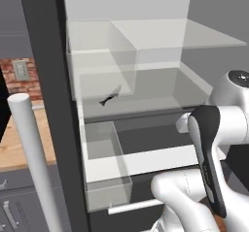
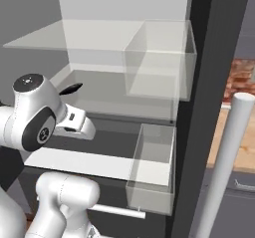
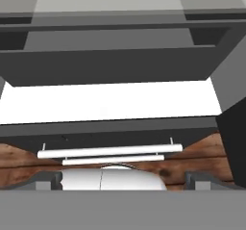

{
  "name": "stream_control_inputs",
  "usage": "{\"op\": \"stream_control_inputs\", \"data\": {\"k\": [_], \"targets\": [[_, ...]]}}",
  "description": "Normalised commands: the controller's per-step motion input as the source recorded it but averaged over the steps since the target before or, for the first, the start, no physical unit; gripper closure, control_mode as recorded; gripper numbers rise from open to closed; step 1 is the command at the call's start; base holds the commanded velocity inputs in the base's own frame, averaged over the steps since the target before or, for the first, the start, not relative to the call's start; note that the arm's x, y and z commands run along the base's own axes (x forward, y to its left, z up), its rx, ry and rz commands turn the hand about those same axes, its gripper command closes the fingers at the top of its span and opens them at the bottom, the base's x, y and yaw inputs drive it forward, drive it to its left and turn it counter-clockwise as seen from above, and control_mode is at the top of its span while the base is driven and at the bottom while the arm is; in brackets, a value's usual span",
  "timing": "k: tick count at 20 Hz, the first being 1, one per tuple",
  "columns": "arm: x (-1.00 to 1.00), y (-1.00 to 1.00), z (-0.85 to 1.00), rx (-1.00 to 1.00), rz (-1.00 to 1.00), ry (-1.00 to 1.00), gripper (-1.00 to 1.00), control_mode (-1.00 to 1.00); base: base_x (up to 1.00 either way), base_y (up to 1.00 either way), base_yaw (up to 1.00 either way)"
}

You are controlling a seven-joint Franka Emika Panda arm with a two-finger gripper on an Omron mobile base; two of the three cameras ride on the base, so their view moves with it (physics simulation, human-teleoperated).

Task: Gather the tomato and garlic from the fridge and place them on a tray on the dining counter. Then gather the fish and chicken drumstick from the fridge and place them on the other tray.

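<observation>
Close against the base cameras, the white arm folds low in front of the open fridge, its dark-capped joint level with the middle shelf. Largest in the scene is the fridge interior, pale grey, with a glass upper shelf and a grey middle shelf below it. On the inside of the dark door hang two clear bins, one above the other, and a white cylindrical door handle stands outside it. Beneath the shelves a dark drawer carries a thin white handle bar, just ahead of the hand and above the wooden floor. Smaller, the fish lies dark on the middle shelf, toward its door side. The gripper has its fingertips spread fully wide with nothing between them.
</observation>
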Motion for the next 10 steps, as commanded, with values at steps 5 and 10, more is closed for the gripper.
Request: {"op": "stream_control_inputs", "data": {"k": [5,10], "targets": [[0.00,0.00,0.00,0.00,0.00,0.00,-1.00,1.00,0.17,0.25,0.01],[0.00,0.00,0.00,0.00,0.00,0.00,-1.00,1.00,0.49,0.03,0.04]]}}
